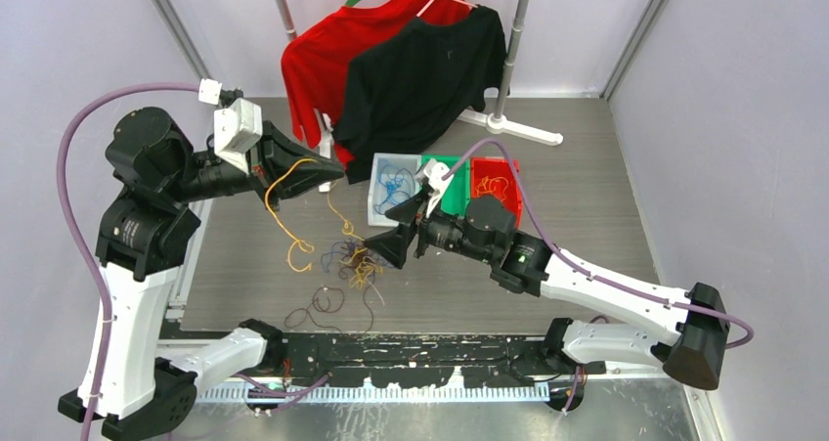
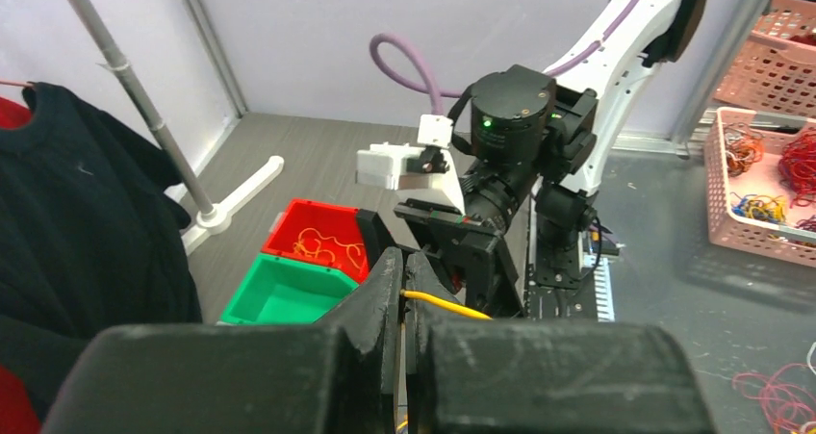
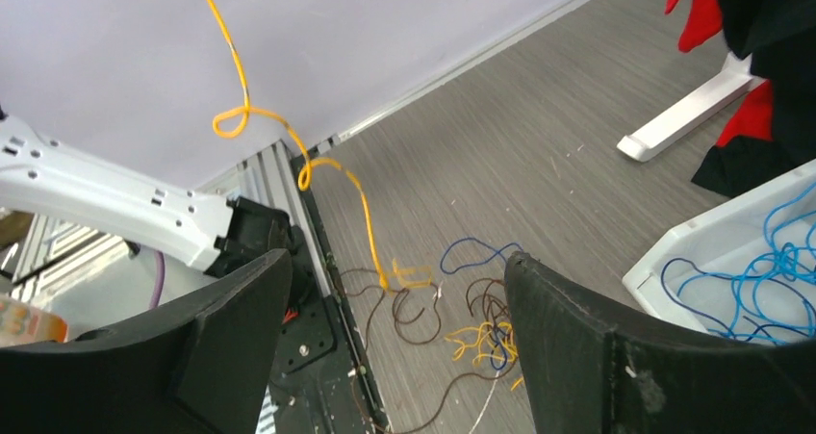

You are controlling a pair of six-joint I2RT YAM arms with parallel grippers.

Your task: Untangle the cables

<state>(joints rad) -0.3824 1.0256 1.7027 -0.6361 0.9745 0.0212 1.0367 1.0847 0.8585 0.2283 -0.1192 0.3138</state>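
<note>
Left gripper, clamped on a yellow cable, holds it above the table's left side, the strand hanging down and rightward to the tangle by the front edge, where the nearer right gripper hovers just right, jaws apart.

Grey plank floor lies under the right gripper, white clothes rack with red shirt and black shirt beyond it, pale walls around.
</note>
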